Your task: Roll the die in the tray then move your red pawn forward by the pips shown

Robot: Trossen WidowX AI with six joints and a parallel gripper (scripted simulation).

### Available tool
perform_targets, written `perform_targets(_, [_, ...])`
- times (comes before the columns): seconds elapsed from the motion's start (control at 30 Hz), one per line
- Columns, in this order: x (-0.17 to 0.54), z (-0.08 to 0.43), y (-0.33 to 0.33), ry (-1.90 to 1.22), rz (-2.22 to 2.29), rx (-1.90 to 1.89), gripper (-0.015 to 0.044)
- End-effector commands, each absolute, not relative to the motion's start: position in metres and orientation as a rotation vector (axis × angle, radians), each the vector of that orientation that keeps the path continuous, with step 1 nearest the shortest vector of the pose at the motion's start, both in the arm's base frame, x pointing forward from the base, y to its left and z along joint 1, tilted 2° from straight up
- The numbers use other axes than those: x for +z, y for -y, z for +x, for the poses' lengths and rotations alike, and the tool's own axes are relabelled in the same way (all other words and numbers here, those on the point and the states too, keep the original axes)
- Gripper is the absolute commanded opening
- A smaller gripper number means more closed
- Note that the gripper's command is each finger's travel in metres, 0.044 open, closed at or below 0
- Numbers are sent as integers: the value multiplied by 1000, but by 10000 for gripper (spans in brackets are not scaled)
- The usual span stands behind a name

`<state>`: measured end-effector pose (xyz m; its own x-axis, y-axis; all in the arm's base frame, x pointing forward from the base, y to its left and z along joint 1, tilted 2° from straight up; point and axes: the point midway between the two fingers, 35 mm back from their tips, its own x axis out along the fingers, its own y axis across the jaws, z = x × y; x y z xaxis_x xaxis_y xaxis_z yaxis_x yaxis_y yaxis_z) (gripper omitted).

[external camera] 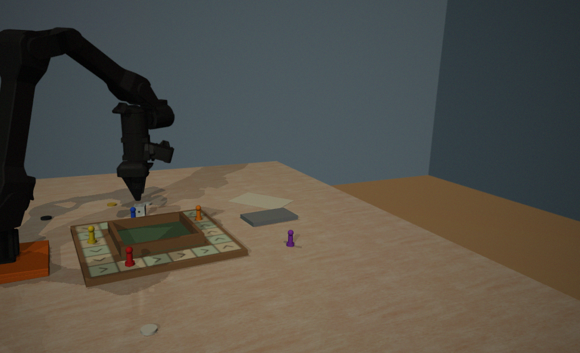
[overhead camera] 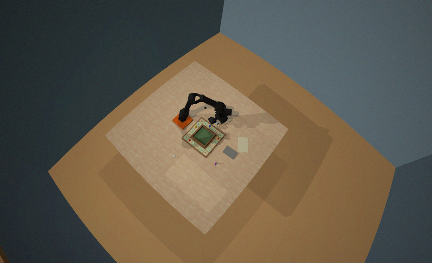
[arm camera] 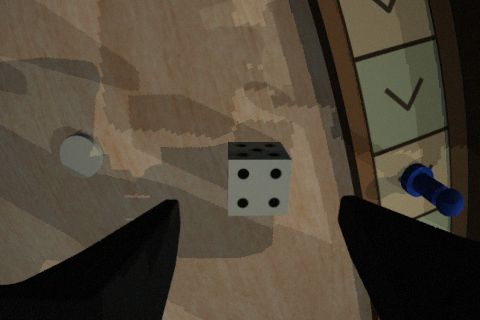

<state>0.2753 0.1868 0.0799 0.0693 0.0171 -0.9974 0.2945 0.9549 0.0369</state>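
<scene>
My gripper (overhead camera: 217, 121) (external camera: 138, 198) (arm camera: 261, 211) is open and points down, its fingertips above and to either side of the die. The white die (external camera: 140, 210) (arm camera: 258, 187) rests on the table just outside the board (external camera: 164, 268) (arm camera: 352, 110), close behind the blue pawn (overhead camera: 209, 125) (external camera: 132, 212) (arm camera: 425, 185) in the exterior view. Its top face shows four pips, a side face five. The red pawn (overhead camera: 189, 140) (external camera: 129, 256) stands upright on the second square from the board's front-left corner; arrows there point right. The green-floored tray (external camera: 164, 244) in the board's middle is empty.
On the board stand a yellow pawn (overhead camera: 196, 126) (external camera: 91, 235) and an orange pawn (overhead camera: 218, 137) (external camera: 198, 213). Off it are a purple pawn (external camera: 290, 238), a grey slab (external camera: 269, 217), a pale sheet (external camera: 260, 200) and several discs, one pale disc (arm camera: 81, 156) behind the die.
</scene>
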Motion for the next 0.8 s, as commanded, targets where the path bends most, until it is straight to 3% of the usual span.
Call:
perform_targets(0.0, [71, 274, -186, -1503, 254, -222, 275])
perform_targets(0.7, [43, 276, -187, -1503, 254, -222, 275])
perform_targets(0.77, [43, 276, -187, -1503, 254, -222, 222])
